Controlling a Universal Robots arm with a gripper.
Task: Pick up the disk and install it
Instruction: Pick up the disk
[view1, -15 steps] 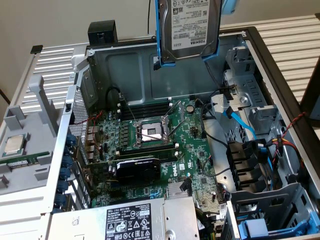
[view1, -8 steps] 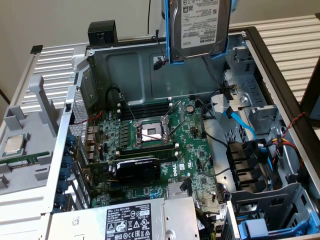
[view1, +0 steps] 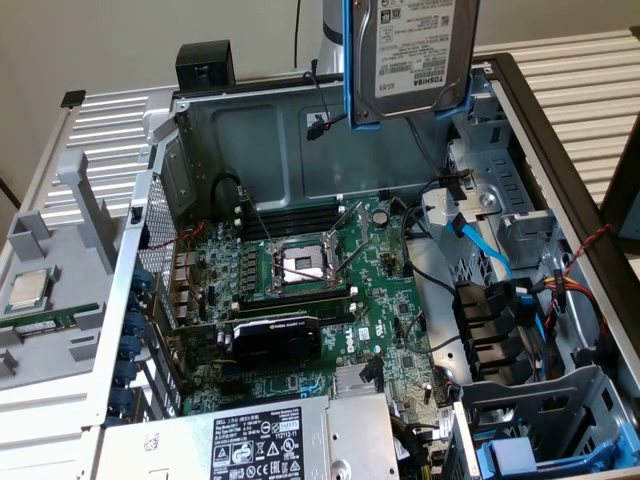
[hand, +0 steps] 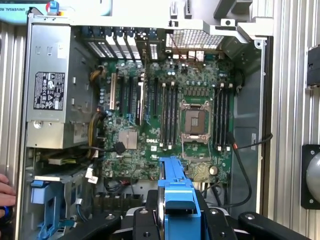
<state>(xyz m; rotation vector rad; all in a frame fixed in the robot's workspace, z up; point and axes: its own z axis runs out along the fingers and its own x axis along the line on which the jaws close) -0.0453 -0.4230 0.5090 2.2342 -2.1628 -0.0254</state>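
One disk (view1: 415, 60), upright, clamped in your pincer (hand: 179, 220) by its blue carrier (hand: 176, 192), hangs high over the open case (view1: 270, 150). Below the pincer sits the motherboard (hand: 150, 115), and a slip from this edge-on hold would likely drop metal straight onto it. A blue cable (view1: 470, 235) loops lower down, off to one side of the pincer, ready to snag a corner. Mind the hand (hand: 4, 190) at the case's edge, too.
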